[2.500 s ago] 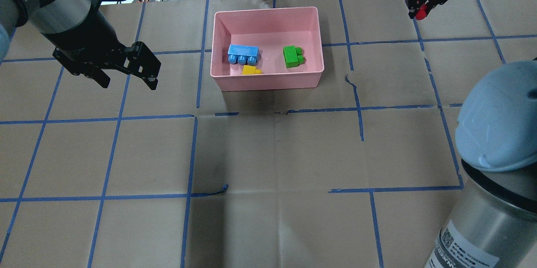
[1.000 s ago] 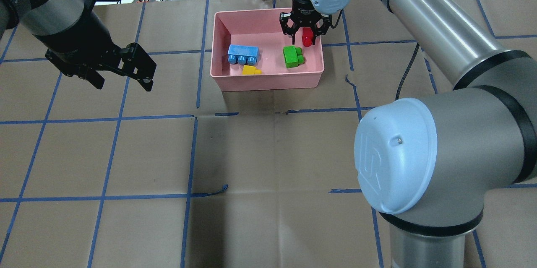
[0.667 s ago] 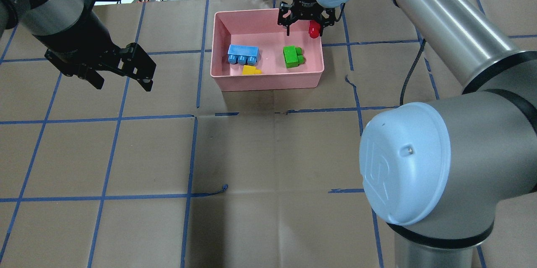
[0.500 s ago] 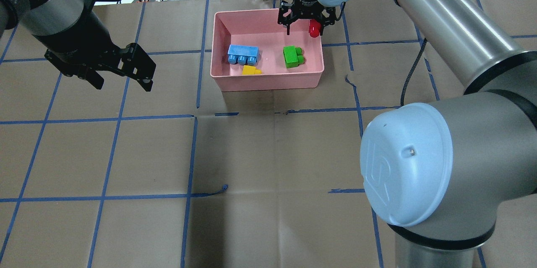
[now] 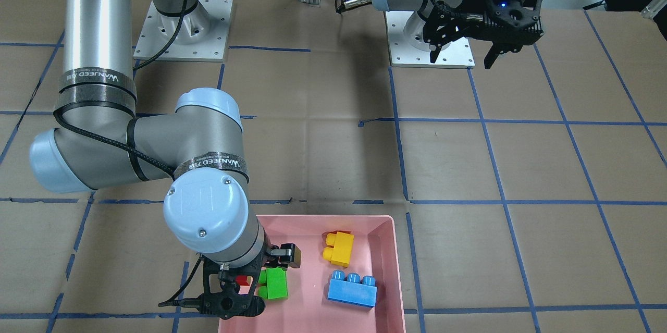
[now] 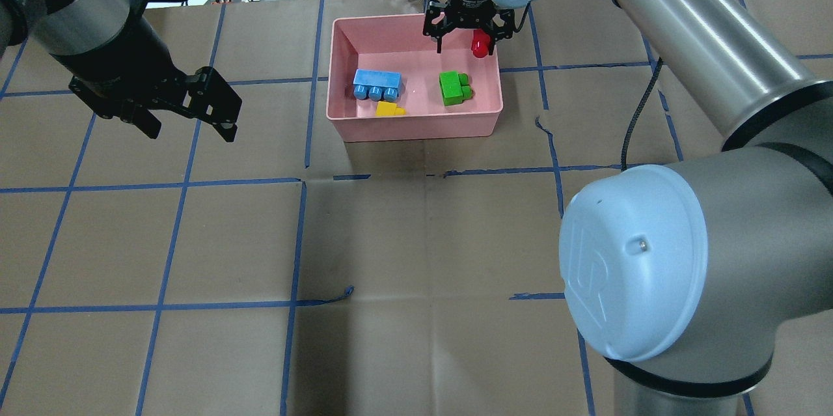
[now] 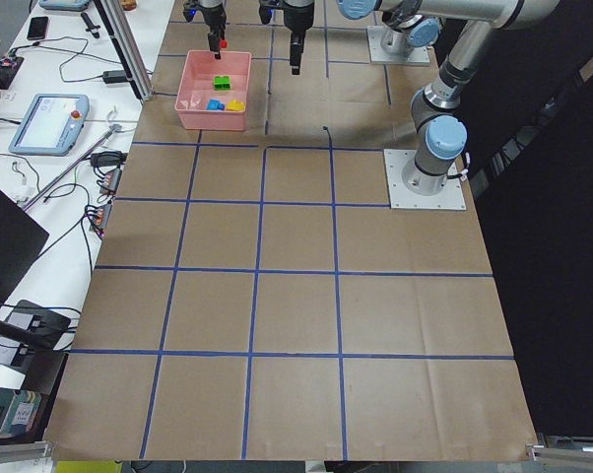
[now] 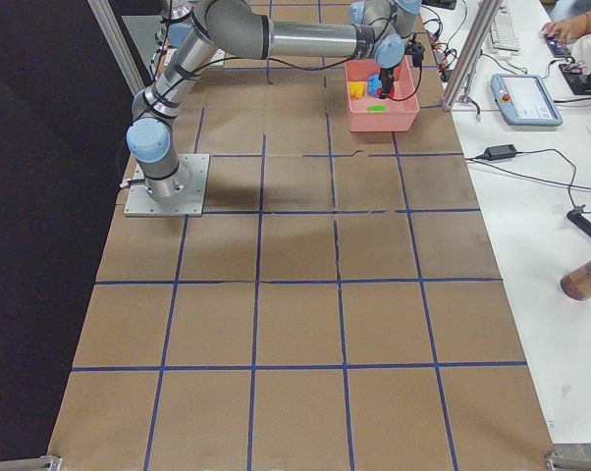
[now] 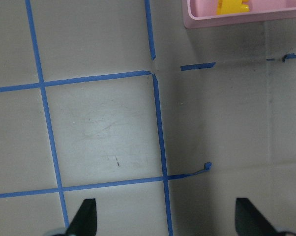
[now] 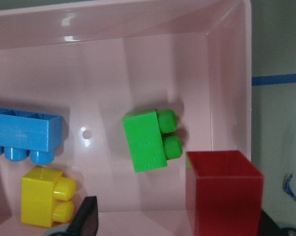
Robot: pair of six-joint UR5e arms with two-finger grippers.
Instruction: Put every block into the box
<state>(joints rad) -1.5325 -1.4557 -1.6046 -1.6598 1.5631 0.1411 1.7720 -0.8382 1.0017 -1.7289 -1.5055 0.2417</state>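
- Right gripper (image 6: 461,45) hangs over the far right corner of the box (image 6: 416,126). Jaws are spread wide, with nothing clamped between them.
- Red block (image 6: 480,45) is up at finger height, against one finger only. It is not on the box floor.
- In the right wrist view the red block overlaps the box's right wall. My read: it sits close over the rim line, not safely over the floor.
- Green block (image 6: 452,87), light blue block (image 6: 376,84) and yellow block (image 6: 389,109) lie on the box floor. Green is nearest the right gripper. Yellow is just beside light blue, on the other side.
- Left gripper (image 6: 192,131) is wide and empty over the desk (image 6: 416,240), well apart from the box.
- Step in hand, as I judge it: release of the last block. Three of four are in.
- To do it well:
  - Shift the right gripper toward the box middle first, so there is floor under the block and not rim.
  - Come down inside the walls. A short drop means less bounce.
  - Stay off the green block, so the red one doesn't land tilted on it.
  - If the block seems stuck to the finger, try a small wrist jog or a light brush on the inner wall.
  - Lift straight up only once the red block shows on the floor.
- Risk: it is small and light, so it could tip off the rim onto the desk.
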